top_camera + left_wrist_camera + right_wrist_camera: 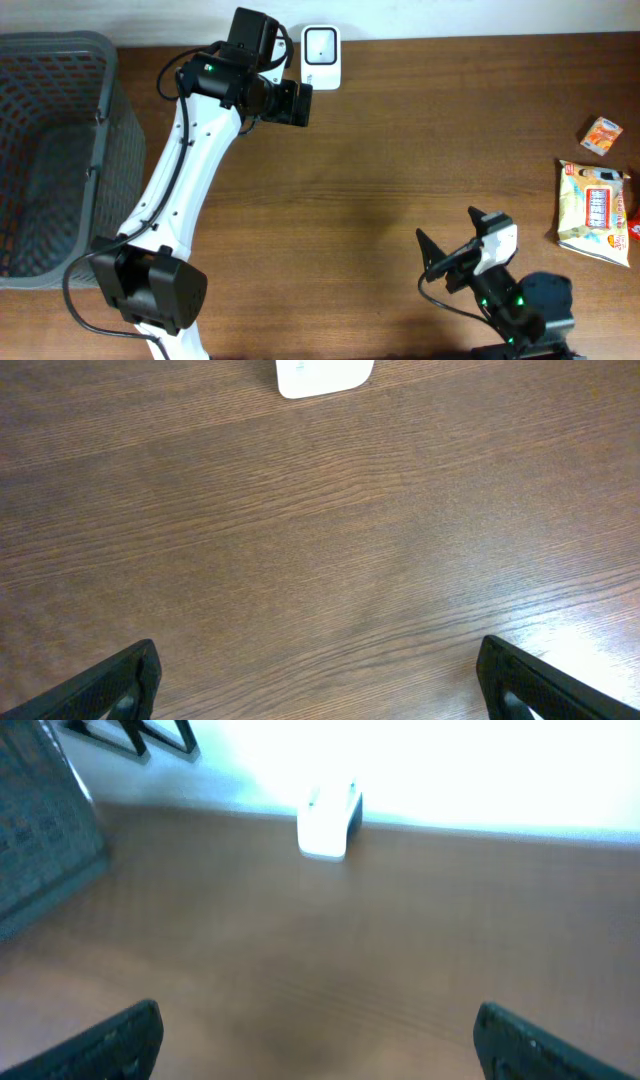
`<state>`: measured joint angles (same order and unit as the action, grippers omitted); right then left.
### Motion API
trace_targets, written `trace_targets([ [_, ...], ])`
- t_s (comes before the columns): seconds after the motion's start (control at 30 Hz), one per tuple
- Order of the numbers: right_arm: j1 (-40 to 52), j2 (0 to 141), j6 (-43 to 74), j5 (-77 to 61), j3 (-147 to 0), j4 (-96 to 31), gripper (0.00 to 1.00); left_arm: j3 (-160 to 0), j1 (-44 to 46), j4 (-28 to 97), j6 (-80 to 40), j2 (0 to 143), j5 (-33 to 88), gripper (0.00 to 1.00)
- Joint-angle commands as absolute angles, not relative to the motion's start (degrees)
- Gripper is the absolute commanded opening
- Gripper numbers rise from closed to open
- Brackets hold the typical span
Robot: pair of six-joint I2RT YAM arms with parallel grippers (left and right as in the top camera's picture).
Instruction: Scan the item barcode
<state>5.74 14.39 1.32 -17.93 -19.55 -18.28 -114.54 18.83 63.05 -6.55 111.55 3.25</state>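
- The right claw (pixel 445 224) is nearest, low on the right side of the brown table (pixel 400 150). Its two fingers are spread wide and there is nothing between them.
- A flat snack bag (pixel 594 212) lies by the right edge of the table, well apart from both claws. Its print is too small to read.
- A small orange pack (pixel 601 134) lies just behind the bag and does not touch it.
- A grey basket (pixel 104 120) sits on the left side, beside the left arm.
- The left claw (pixel 320 675) is far back, over bare wood. Its fingers are spread wide too, and it holds nothing.
- The white scanner (pixel 321 57) stands at the far edge, near the left claw.
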Motion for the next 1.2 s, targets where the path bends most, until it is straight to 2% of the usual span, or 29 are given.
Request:
trace_targets([
  [0.0, 6.04, 7.97, -1.30, -18.63, -12.69, -10.04, 0.99, -114.56, 18.72, 63.11, -6.85, 111.79, 3.68, 0.99],
  [0.17, 5.98, 2.26, -1.32, -15.42, -3.49, 4.99, 0.99, -114.56, 18.72, 63.11, -6.85, 111.79, 3.68, 0.99],
  [0.5, 5.98, 0.19, -7.27, -9.26, -0.32, 12.75, 0.99, -114.56, 18.72, 63.11, -6.85, 111.79, 3.68, 0.99],
  [0.7, 5.98, 0.19, -6.96, -2.24, -0.32, 10.81, 0.99, -114.56, 18.72, 63.11, -6.83, 111.79, 3.68, 0.99],
  [0.87, 5.98, 0.19, 9.76, 9.74, -0.32, -3.60, 0.99, -114.56, 18.72, 63.11, -6.83, 111.79, 3.68, 0.99],
  [1.07, 5.98, 0.19, 6.17, 9.06, -0.32, -4.03, 0.99, -114.56, 18.72, 63.11, -6.83, 111.79, 3.68, 0.99],
  [1.17, 5.98, 0.19, -0.86, 2.09, -0.32, -4.67, 0.98, -114.56, 18.72, 63.11, -6.83, 111.79, 3.68, 0.99],
])
